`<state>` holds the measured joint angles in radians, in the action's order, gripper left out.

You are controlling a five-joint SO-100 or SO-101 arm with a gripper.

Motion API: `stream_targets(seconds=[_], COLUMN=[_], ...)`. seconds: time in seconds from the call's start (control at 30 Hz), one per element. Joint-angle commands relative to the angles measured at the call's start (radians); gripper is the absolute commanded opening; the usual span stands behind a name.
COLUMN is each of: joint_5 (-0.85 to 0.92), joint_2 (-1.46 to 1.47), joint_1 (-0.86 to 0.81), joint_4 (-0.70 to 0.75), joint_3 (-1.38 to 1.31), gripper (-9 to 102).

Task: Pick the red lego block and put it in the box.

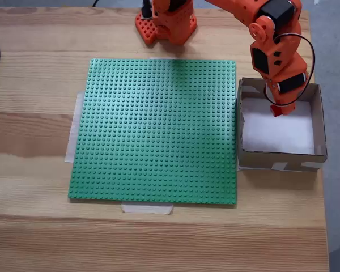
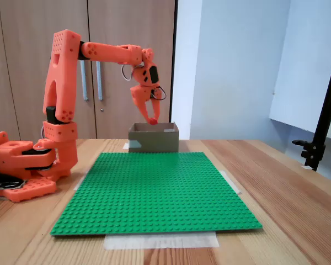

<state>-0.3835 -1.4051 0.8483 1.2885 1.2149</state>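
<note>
An orange robot arm reaches from its base at twelve o'clock and bends down over the brown cardboard box [image 1: 280,160] at three o'clock of the green baseplate [image 1: 158,130] on a wooden table [image 1: 34,238], its gripper [image 2: 153,120] pinching the small red lego block [image 1: 276,110] above the box's white bottom.

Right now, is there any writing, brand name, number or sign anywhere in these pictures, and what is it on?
None that can be read in either fixed view.
The box, green baseplate, orange arm and gripper show no lettering.
</note>
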Motion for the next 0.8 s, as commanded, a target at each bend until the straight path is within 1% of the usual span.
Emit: stream_targets(seconds=[0.0, 0.77], joint_5=[0.008, 0.012], joint_2=[-0.018, -0.054], joint_1=[-0.009, -0.012], joint_4=[-0.008, 0.002], joint_3=[-0.054, -0.037], gripper=[4, 16])
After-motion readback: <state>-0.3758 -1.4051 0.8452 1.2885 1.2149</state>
